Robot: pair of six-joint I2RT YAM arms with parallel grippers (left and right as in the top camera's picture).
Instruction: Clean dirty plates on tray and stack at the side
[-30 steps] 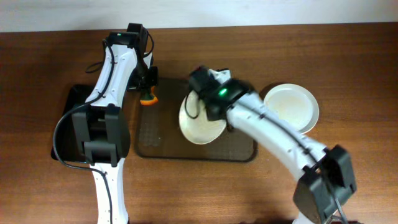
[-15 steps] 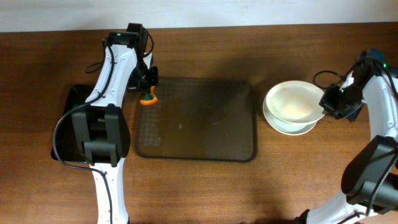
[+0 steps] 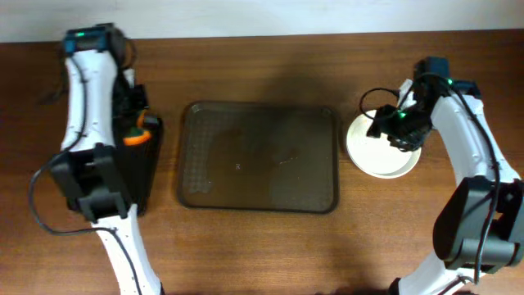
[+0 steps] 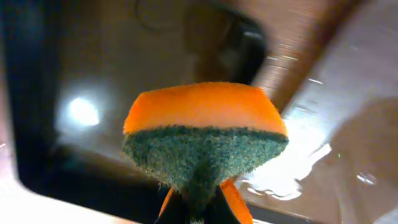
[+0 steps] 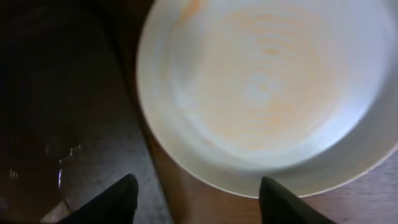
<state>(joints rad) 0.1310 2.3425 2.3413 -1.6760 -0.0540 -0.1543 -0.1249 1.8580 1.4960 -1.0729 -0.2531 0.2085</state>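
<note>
The white plates [image 3: 378, 156] lie stacked on the wood to the right of the brown tray [image 3: 258, 156], which holds nothing. In the right wrist view the top plate [image 5: 267, 87] shows a faint orange film. My right gripper [image 3: 381, 124] hovers over the stack's left rim, open, its fingers [image 5: 118, 199] apart with only wood and the plate rim between them [image 5: 199, 200]. My left gripper [image 3: 135, 127] is shut on an orange sponge [image 4: 205, 124] with a green scouring side, above the black tray [image 3: 147, 184].
The narrow black tray [image 4: 50, 124] lies at the table's left, beside the brown tray's left edge. The white wall edge runs along the back of the table. Both arm bases stand at the front.
My right arm carried a plate from above the brown tray to the stack at the right and opened. My left arm swung left with the sponge, from the tray's corner to over the black tray.
</note>
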